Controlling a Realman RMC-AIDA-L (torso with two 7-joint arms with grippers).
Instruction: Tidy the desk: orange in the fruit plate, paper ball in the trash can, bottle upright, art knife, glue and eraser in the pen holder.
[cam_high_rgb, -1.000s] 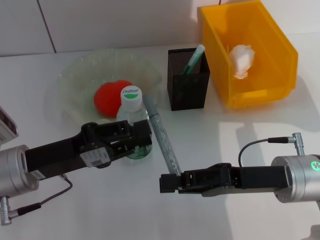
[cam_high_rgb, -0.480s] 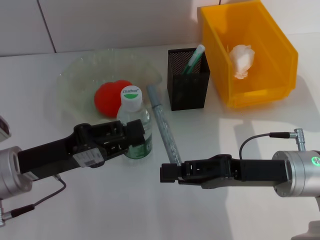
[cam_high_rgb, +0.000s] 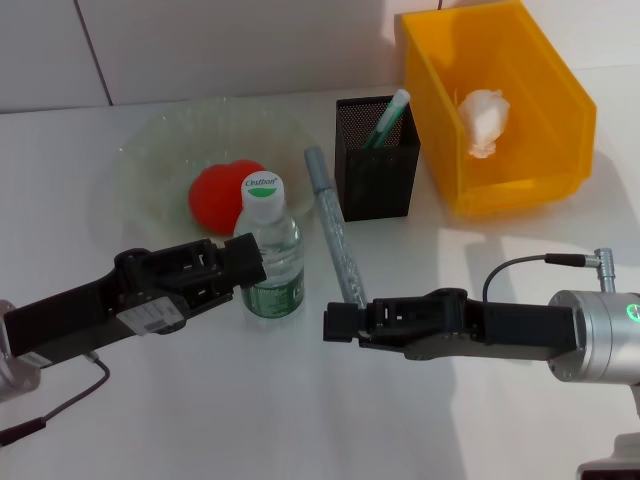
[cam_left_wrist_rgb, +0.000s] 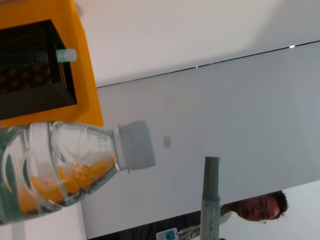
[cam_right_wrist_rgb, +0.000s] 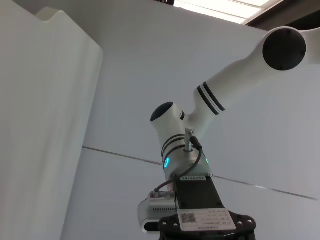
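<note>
This looks like a robotics lab staged as an office desk. A plain white table (cam_high_rgb: 520, 250) meets bare white wall panels (cam_high_rgb: 220, 45) at 12 o'clock. At 1 o'clock stands a yellow-orange industrial parts bin (cam_high_rgb: 560, 120), beside a black mesh pen holder (cam_high_rgb: 375, 185). The left wrist view catches a bespectacled onlooker (cam_left_wrist_rgb: 257, 209) behind the setup, and the right wrist view a white robot arm (cam_right_wrist_rgb: 200, 125).

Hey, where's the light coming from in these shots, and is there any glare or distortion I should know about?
Head view: the bottle and right gripper throw soft shadows on the table; a bright sunlit patch lies below the trash can. Left wrist view: the bottle's curved plastic distorts the orange bin colour seen through it. Right wrist view: bright ceiling light at the top edge.
</note>
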